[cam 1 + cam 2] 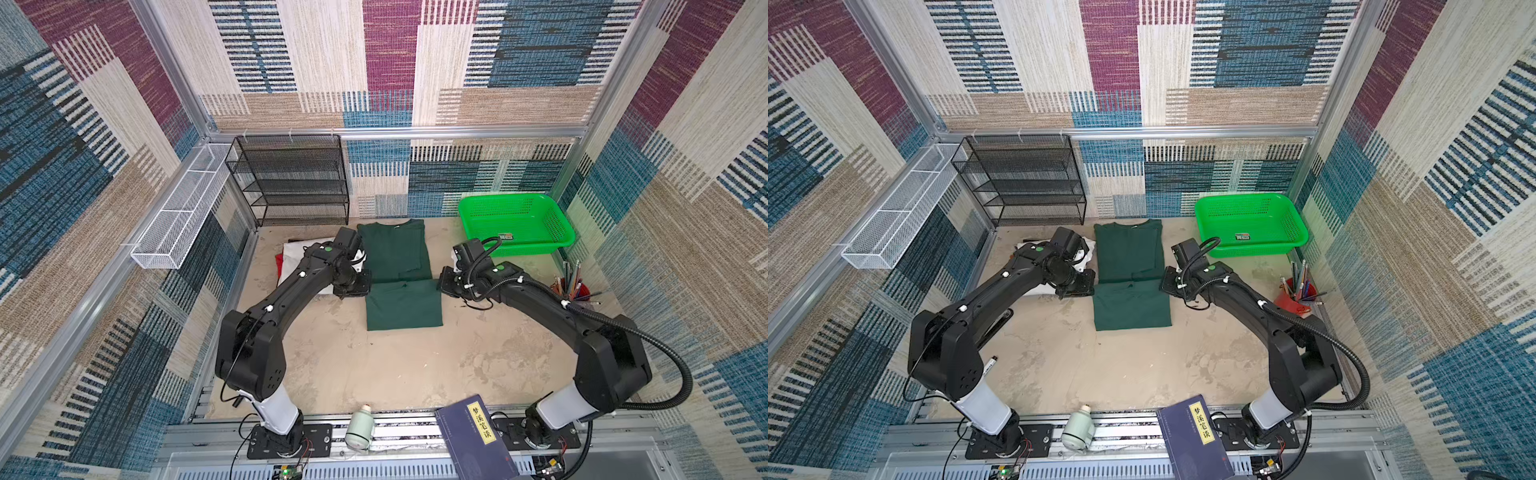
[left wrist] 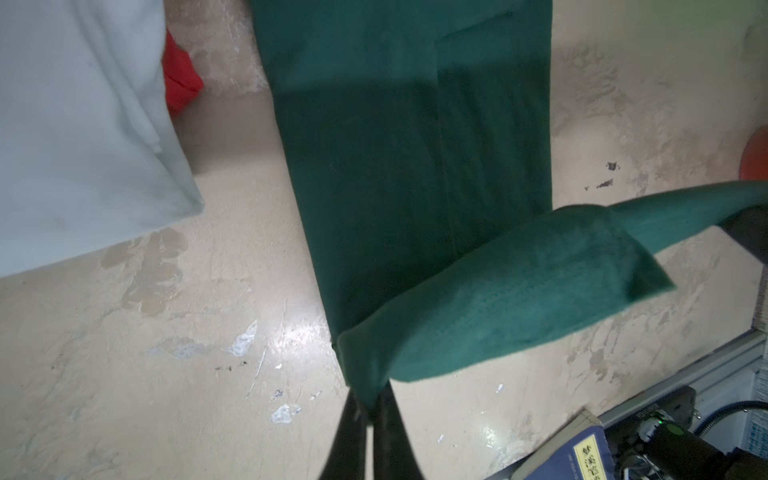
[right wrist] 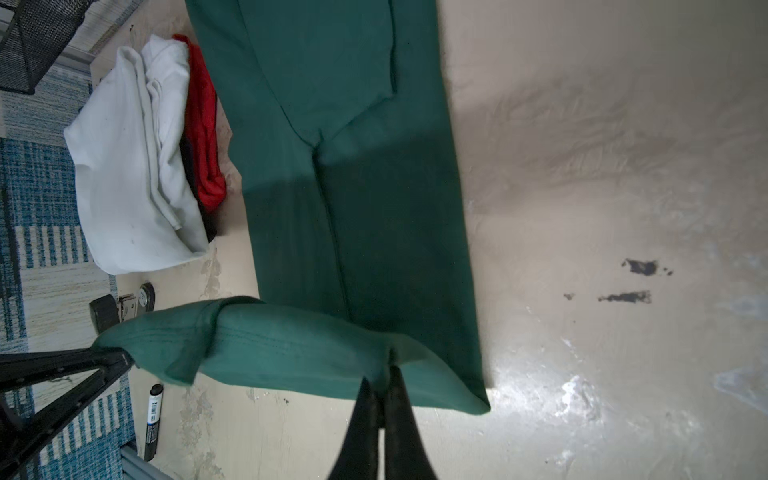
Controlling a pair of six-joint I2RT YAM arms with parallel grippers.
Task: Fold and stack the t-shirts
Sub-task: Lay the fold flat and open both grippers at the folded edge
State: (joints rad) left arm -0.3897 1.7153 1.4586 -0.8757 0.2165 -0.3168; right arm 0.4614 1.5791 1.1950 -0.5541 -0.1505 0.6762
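Pinching, left side: the left gripper (image 2: pixel 371 409) has its fingers (image 2: pixel 349 436) drawn narrow on one corner of the dark green shirt (image 2: pixel 395 145), with cloth caught between the tips.
Right side: the right gripper (image 3: pixel 382 386) has its fingers nearly together, clamped on the other corner of the same edge.
Raised cloth: the held edge (image 3: pixel 291 349) hangs above the table and sags in a soft roll between the two grippers, over the flat part of the shirt.
Shirt in work: in both top views the dark green shirt (image 1: pixel 395 253) (image 1: pixel 1127 257) lies mid-table as a long strip with its sleeves folded in and its collar toward the back wall. Its near part is doubled, with a gripper on either side.
Finished pile: the white shirt (image 3: pixel 120 166) sits folded beside the green one on the left arm's side, a strip of bare table between them. The red shirt (image 3: pixel 203 124) peeks out from beneath it.
Surface: the table (image 1: pixel 395 365) is tan and scuffed.
Back right: the basket (image 1: pixel 515 224) is bright green and stands near the right arm.
Back left: the wire rack (image 1: pixel 291 178) is black and stands against the wall.
Right edge: the cup of pens (image 1: pixel 571 286) is red.
Front rail: the book (image 1: pixel 473 436) is blue.
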